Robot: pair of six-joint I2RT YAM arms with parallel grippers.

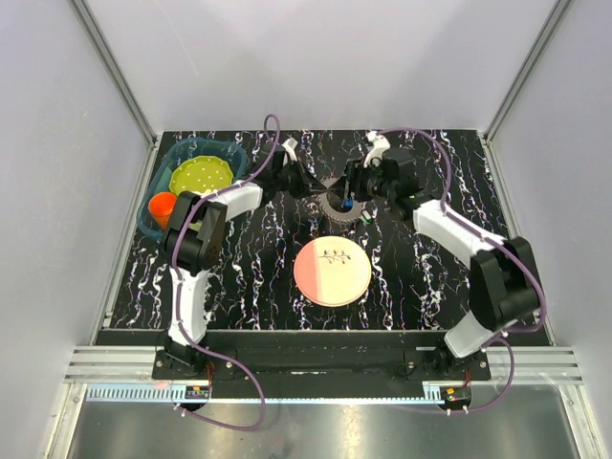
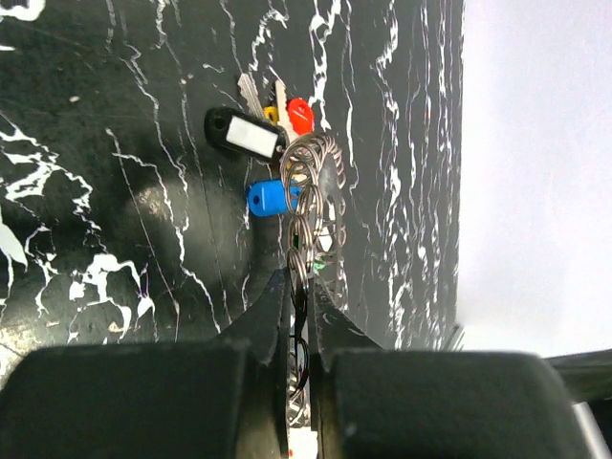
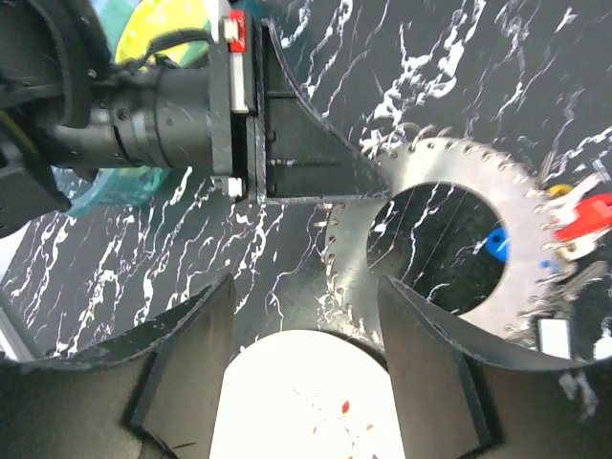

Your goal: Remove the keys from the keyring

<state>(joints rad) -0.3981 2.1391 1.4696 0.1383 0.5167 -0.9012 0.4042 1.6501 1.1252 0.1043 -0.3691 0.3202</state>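
Note:
The keyring (image 3: 356, 251) is a flat silvery ring with a spiky rim, held roughly face up above the black marbled table. My left gripper (image 2: 301, 287) is shut on its rim; its fingers (image 3: 316, 177) show in the right wrist view. The keys hang at the ring's far side: one with a red head (image 2: 300, 117), one with a blue head (image 2: 270, 198), and a black tag with a white label (image 2: 244, 134). My right gripper (image 3: 304, 284) is open and empty, its right finger just in front of the ring's lower rim. In the top view the keyring (image 1: 337, 206) lies between the left gripper (image 1: 311, 184) and the right gripper (image 1: 359, 188).
The round pink plate (image 1: 332, 271) lies just in front of the keyring, at the table's middle. A teal basket (image 1: 206, 145) at the back left holds a yellow-green plate (image 1: 201, 177) and an orange cup (image 1: 163, 206). Grey walls close in the table.

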